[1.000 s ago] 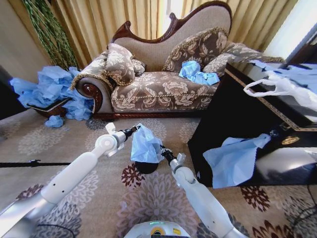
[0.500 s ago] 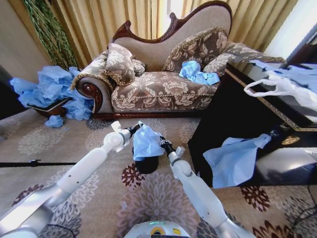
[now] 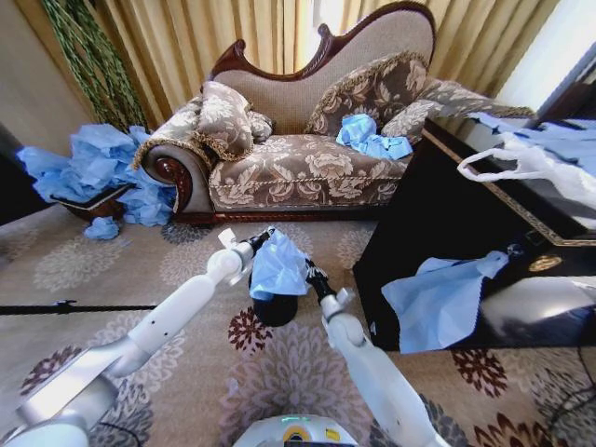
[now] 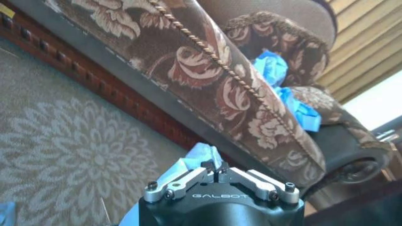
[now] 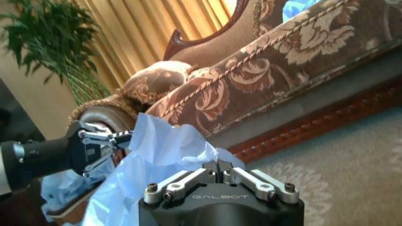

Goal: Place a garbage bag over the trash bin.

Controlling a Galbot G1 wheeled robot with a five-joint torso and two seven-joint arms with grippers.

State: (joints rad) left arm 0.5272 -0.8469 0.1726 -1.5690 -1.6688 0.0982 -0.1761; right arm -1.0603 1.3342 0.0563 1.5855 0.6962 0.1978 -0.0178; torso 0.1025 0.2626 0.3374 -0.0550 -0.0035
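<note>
Garbage bag (image 3: 277, 268) seemingly no lower, trash bin (image 3: 275, 308) half-hidden.

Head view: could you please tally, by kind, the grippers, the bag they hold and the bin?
Grippers shut on the bag: 2, left gripper, right gripper
Thin light-blue plastic film garbage bag: 1
Small round black trash bin: 1
Total: 4

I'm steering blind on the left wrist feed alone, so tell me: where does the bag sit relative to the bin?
Observer: The garbage bag drapes over the top of the trash bin, whose black lower part is uncovered.
Operator: Who holds it?
Observer: The left gripper pinches one side, the right gripper the other.
Operator: Anything beside it?
Observer: A black table stands to the robot's right, with another blue bag hanging off it.
</note>
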